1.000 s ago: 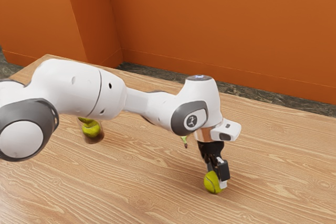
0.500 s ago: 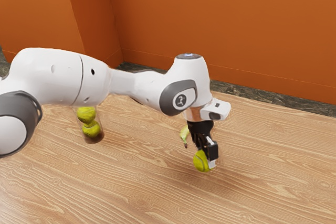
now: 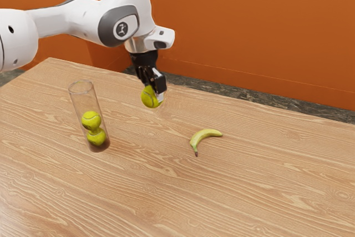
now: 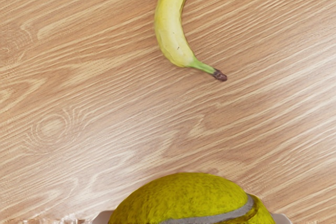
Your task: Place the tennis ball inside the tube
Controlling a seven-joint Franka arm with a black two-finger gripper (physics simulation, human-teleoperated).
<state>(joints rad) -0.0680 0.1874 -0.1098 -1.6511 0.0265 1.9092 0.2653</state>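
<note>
In the exterior view, the gripper is in the upper middle of the frame, left of centre. Half a second ago it was lower and further right, close to the table; now it is lifted well off the wood and much nearer the tube. The tennis ball has come up with it. The fingers stand apart by the ball's width, closed on it, with one pale fingertip against its side.

The tube stands upright at the left of the frame, where it was. Its rim, covered by the arm in the earlier picture, is now in plain sight. Inside, an upper ball rests on a lower ball. The banana, partly hidden before, lies fully visible right of centre.

In the wrist view, the held ball bulges up from the lower edge, its grey seam curving across it, with a bit of pale finger at each side. The banana lies on the table at the upper middle, well apart from the gripper.
</note>
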